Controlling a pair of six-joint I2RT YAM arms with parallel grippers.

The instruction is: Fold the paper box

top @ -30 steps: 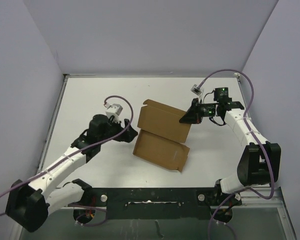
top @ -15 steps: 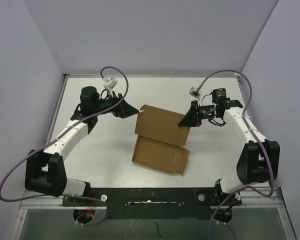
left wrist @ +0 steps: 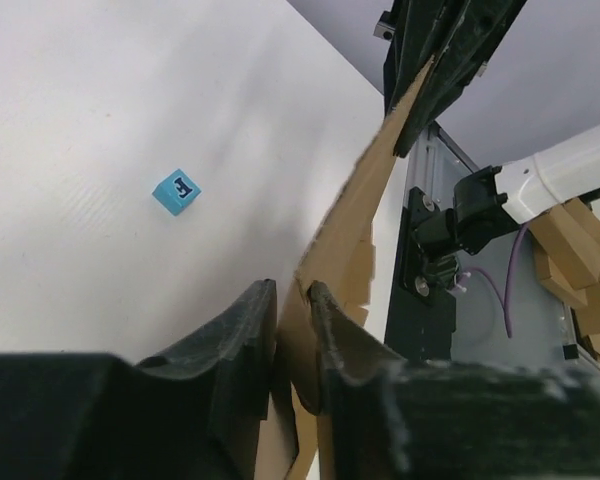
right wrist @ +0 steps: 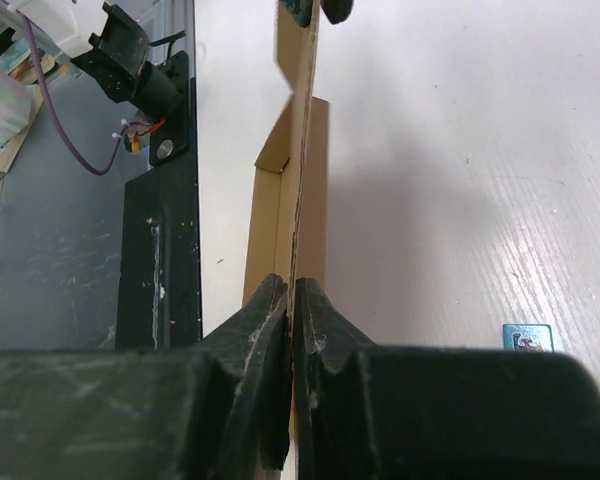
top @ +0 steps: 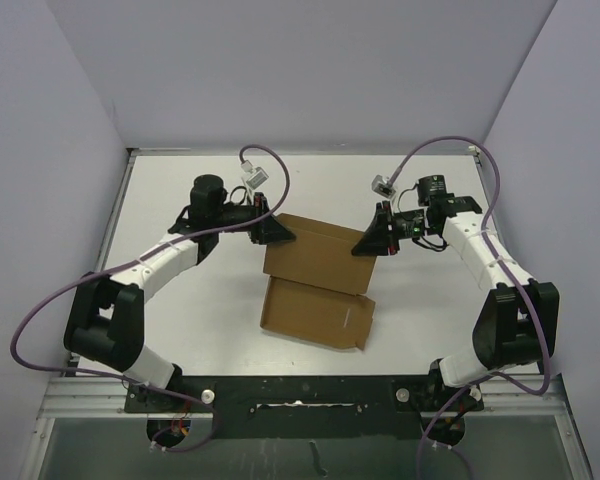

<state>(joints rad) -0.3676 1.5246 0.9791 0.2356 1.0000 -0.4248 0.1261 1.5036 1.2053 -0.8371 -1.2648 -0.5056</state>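
Brown paper box (top: 315,315) hangs over mid-table, its lower panel off the white table (top: 220,330) and its upper panel lifted on edge between the two arms. The left gripper (top: 278,232) is closed narrowly on the panel's left corner, with cardboard sandwiched between its fingers (left wrist: 245,335). The right gripper (top: 367,243) is clamped tight on the opposite edge. A small blue cube (left wrist: 176,191) lies on bare table beyond the raised panel, on the side away from the arm bases, well apart from both grippers and touching nothing.
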